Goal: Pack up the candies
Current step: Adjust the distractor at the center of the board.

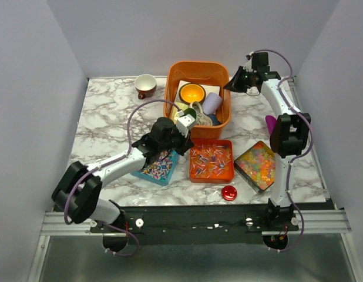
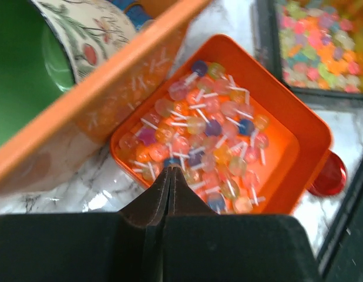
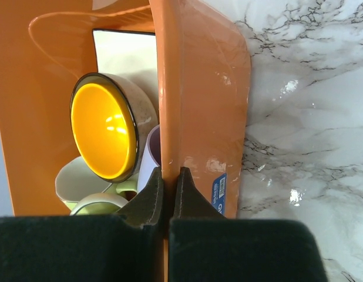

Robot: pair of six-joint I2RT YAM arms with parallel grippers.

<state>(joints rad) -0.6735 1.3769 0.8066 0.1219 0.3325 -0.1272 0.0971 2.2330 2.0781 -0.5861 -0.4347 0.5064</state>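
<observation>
The candies lie in three trays on the marble table. Confetti-like bits fill a teal tray (image 1: 160, 166), small round lollipops fill an orange tray (image 1: 211, 160) (image 2: 252, 111), and glossy jelly beads fill a dark-rimmed tray (image 1: 256, 165) (image 2: 322, 41). My left gripper (image 1: 182, 126) (image 2: 170, 169) is shut with nothing showing between its fingers. It hovers at the back-left corner of the orange tray, beside the front wall of the big orange basket (image 1: 225, 111) (image 2: 93, 100). My right gripper (image 1: 234, 82) (image 3: 170, 171) is shut on the basket's right wall (image 3: 199, 88).
The basket holds a yellow-lined bowl (image 1: 192, 93) (image 3: 102, 132), a lilac cup (image 1: 212, 103), a green-lined mug (image 2: 23, 70) and other crockery. A brown-and-white cup (image 1: 145, 86) stands at the back left. A red lid (image 1: 229, 192) (image 2: 329, 175) lies near the front edge. A purple scoop (image 1: 271, 123) shows behind the right arm.
</observation>
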